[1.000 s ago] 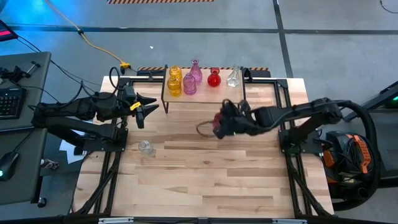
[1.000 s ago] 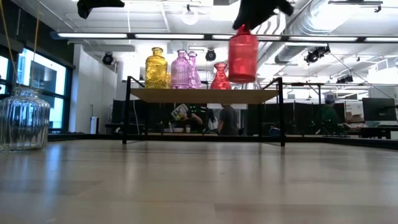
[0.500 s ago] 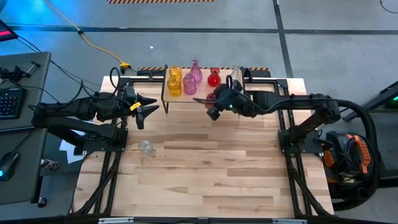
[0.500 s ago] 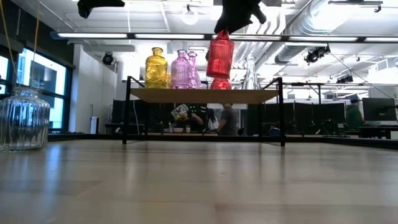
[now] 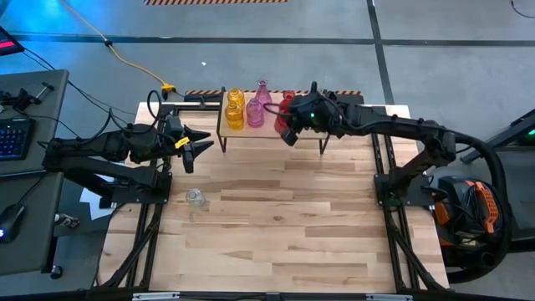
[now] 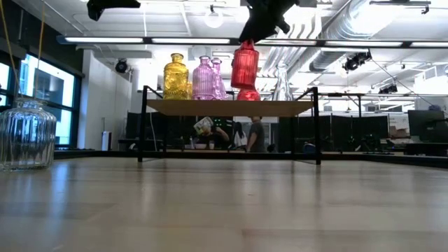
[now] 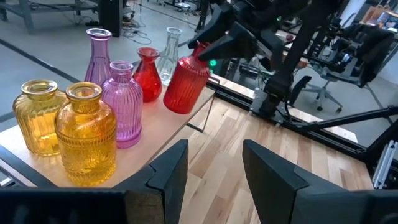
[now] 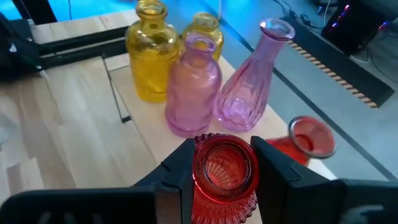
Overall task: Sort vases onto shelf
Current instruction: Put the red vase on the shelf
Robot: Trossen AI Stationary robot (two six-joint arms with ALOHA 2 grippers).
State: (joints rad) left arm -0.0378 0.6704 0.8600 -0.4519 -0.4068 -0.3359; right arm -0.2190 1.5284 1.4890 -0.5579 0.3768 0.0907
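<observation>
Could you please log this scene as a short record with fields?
right gripper: shut on red vase, held above the shelf
left gripper: open, empty, left of the shelf
on shelf: two yellow vases, two pink vases, one red bud vase, one clear bud vase
on table: one clear vase, near the left arm

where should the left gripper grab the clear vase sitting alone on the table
Probably by the neck, coming straight down from above. The clear vase stands upright on bare table, nothing around it, and its narrow neck sits above a wide ribbed belly that open fingers may not span. The left gripper hangs open nearby; the right gripper holds a red vase at the shelf.
</observation>
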